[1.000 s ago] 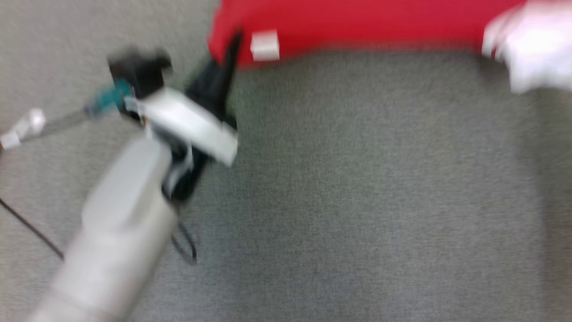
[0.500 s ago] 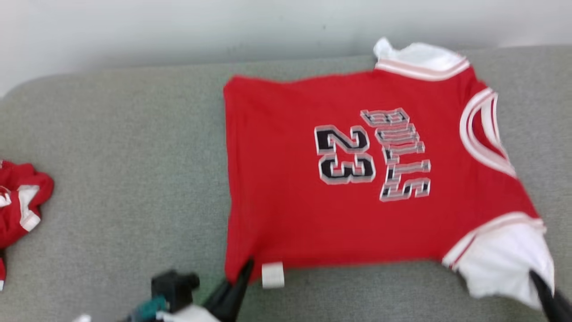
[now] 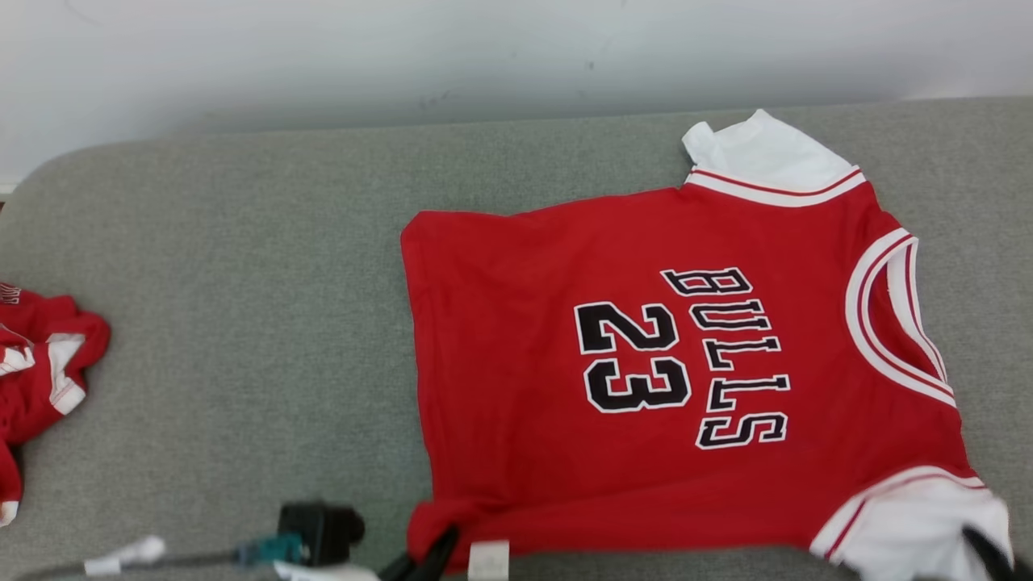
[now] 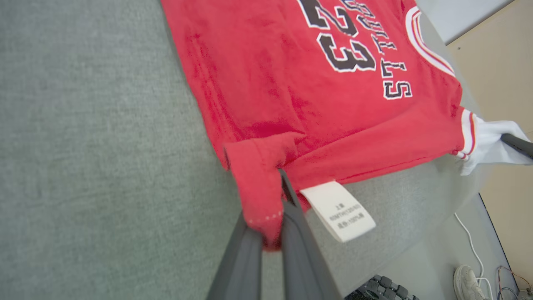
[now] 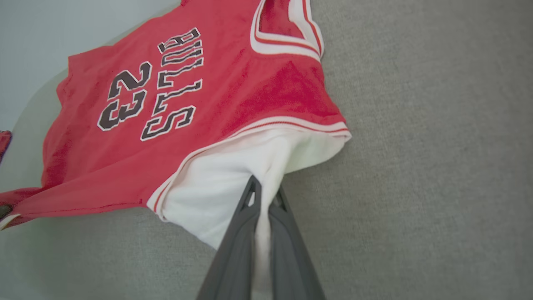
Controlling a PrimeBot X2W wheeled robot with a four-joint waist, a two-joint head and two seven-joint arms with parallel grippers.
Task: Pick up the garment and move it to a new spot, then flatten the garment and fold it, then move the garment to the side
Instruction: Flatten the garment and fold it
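The garment (image 3: pixel 646 363) is a red "BULLS 23" jersey with white sleeves, spread face up on the grey padded surface (image 3: pixel 242 282). At the view's bottom edge my left gripper (image 3: pixel 436 553) is shut on the jersey's near hem corner. In the left wrist view that corner (image 4: pixel 258 175) bunches between the fingers of the left gripper (image 4: pixel 270 204), beside a white care label (image 4: pixel 337 210). My right gripper (image 3: pixel 980 545) is shut on the near white sleeve. The right wrist view has the sleeve (image 5: pixel 233 175) pinched in the right gripper (image 5: pixel 264 191) and pulled taut.
A second red and white garment (image 3: pixel 36 363) lies crumpled at the surface's left edge. A pale wall (image 3: pixel 403 48) runs behind the surface. Past the near edge, the left wrist view takes in floor, a cable and a shoe (image 4: pixel 468 283).
The head camera has swung up from the surface's near edge to take in the whole jersey. Both grippers keep their hold on the jersey's near edge.
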